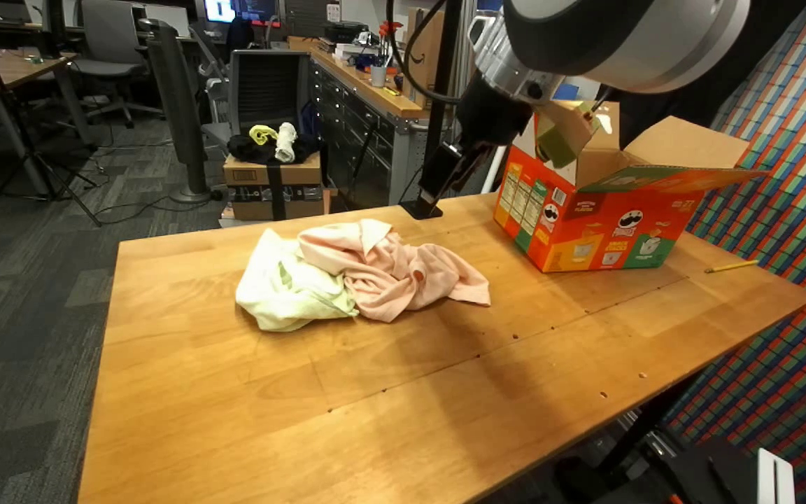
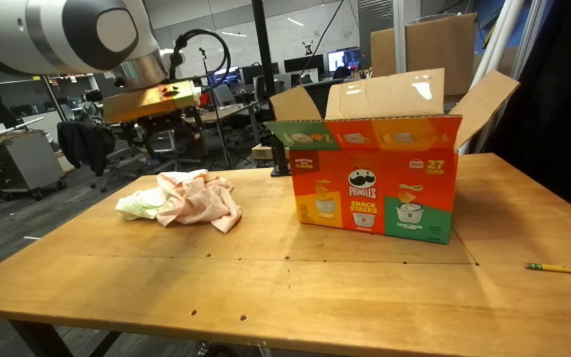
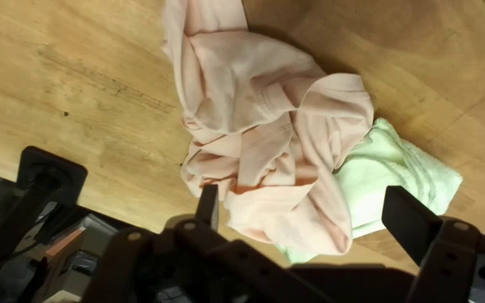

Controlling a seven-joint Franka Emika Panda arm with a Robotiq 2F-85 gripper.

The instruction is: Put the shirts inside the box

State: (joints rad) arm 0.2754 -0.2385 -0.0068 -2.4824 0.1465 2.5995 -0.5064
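A crumpled pink shirt [image 1: 410, 276] lies on the table, partly over a crumpled pale green shirt [image 1: 287, 297]. The pink shirt [image 2: 199, 201] and green shirt [image 2: 142, 204] touch in both exterior views. In the wrist view the pink shirt [image 3: 263, 105] is in the middle and the green shirt [image 3: 377, 181] shows at its right and below. My gripper [image 3: 301, 206] is open and empty, above the shirts, its fingers wide apart. In an exterior view my gripper [image 2: 166, 141] hangs over the shirts. The red Pringles box [image 1: 606, 231] stands with flaps open; its inside bottom is hidden.
The box [image 2: 372, 191] has flaps sticking up and outward. A black pole base [image 1: 422, 208] stands at the table's edge between shirts and box, also in the wrist view [image 3: 51, 174]. A yellow pencil [image 2: 563, 268] lies beside the box on the wooden table [image 2: 265, 292].
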